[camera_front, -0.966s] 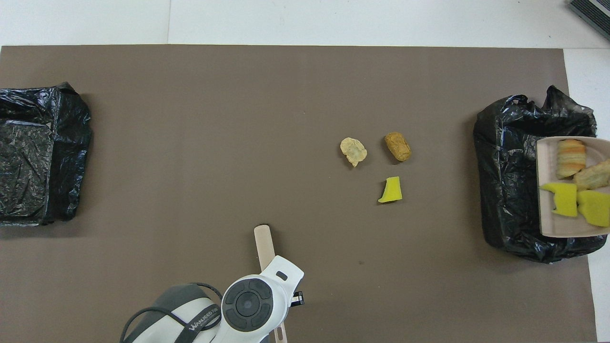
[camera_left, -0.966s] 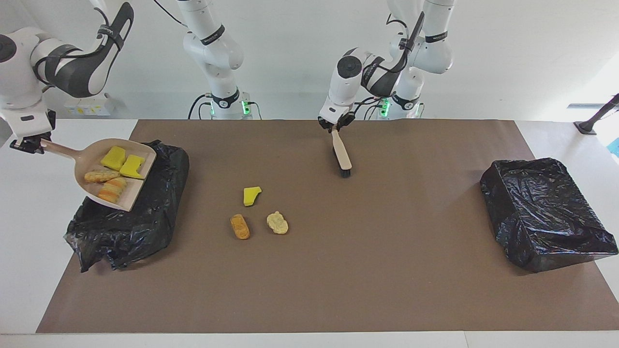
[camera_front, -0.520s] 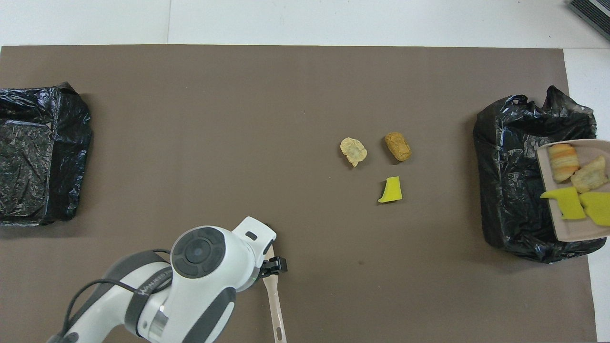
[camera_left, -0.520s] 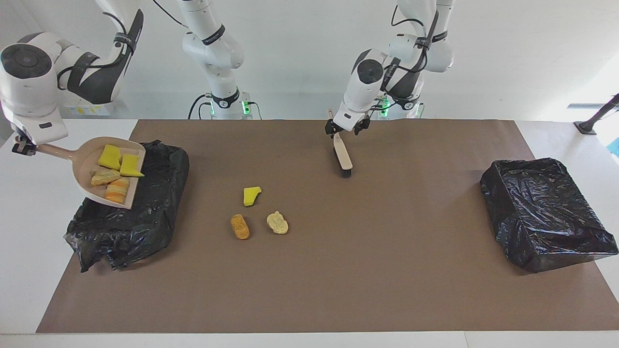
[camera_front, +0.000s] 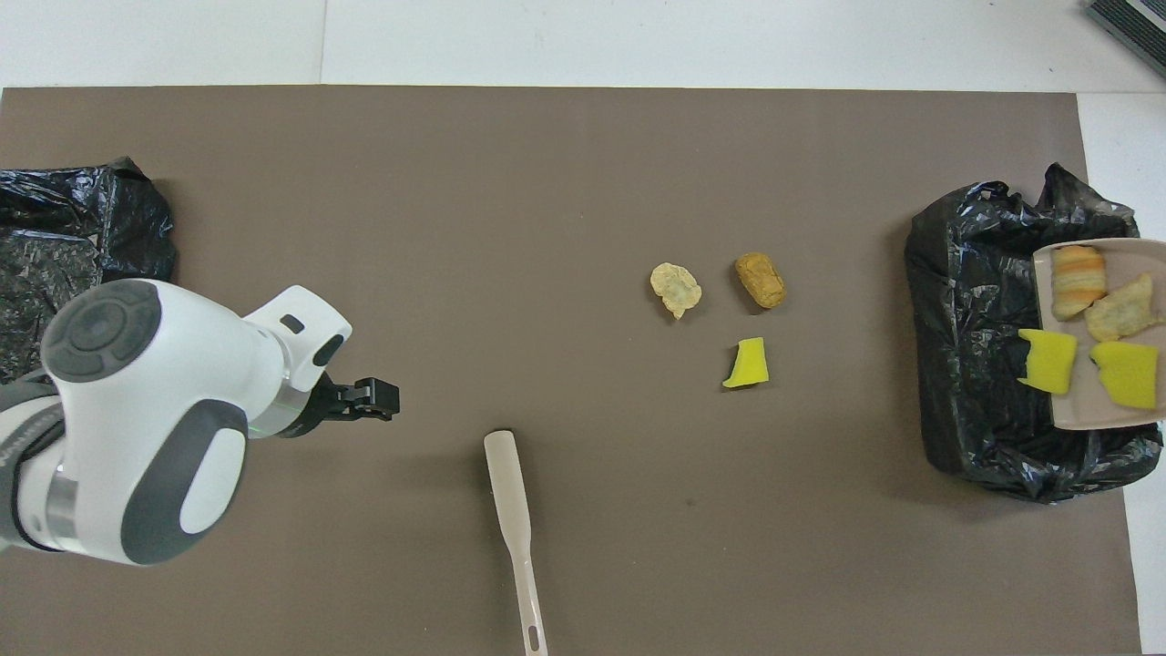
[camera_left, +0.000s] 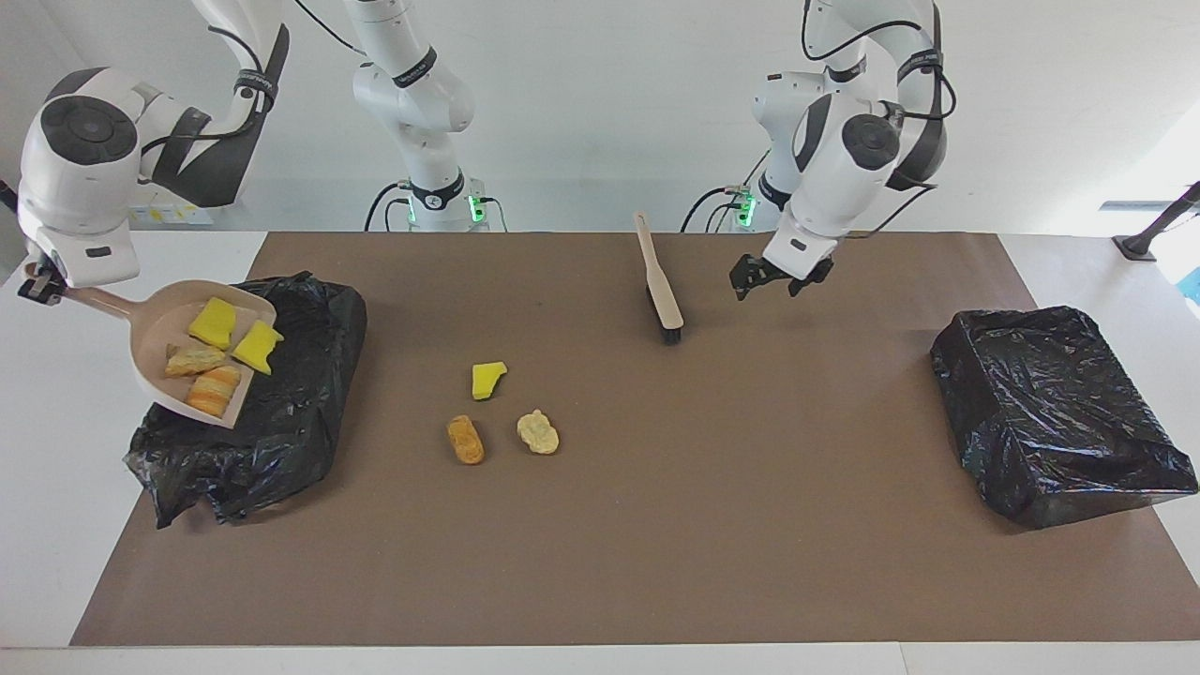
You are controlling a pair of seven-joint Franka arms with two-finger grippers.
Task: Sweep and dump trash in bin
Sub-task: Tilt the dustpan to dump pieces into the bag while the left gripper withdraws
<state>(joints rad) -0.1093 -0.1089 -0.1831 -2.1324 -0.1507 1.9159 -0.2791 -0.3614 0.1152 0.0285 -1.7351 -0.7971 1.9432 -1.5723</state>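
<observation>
beside the brush [camera_left: 659, 281], left claw [camera_left: 777, 279] now open, withdrawn.

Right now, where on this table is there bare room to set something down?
Bare mat lies between the brush and the closed bag, though the open left gripper hovers there. Crowded: three loose scraps mid-table; the right gripper's dustpan over the open bag.

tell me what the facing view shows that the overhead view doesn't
Only the facing view: the right gripper shut on the dustpan handle, and both arm bases.

Only the overhead view: the hanging hole in the brush handle's end.

Both: the dustpan with four trash pieces, tilted over the black bag at the right arm's end; three trash pieces on the mat; the brush lying free; the left gripper open, in the air beside the brush; a second black bag.
</observation>
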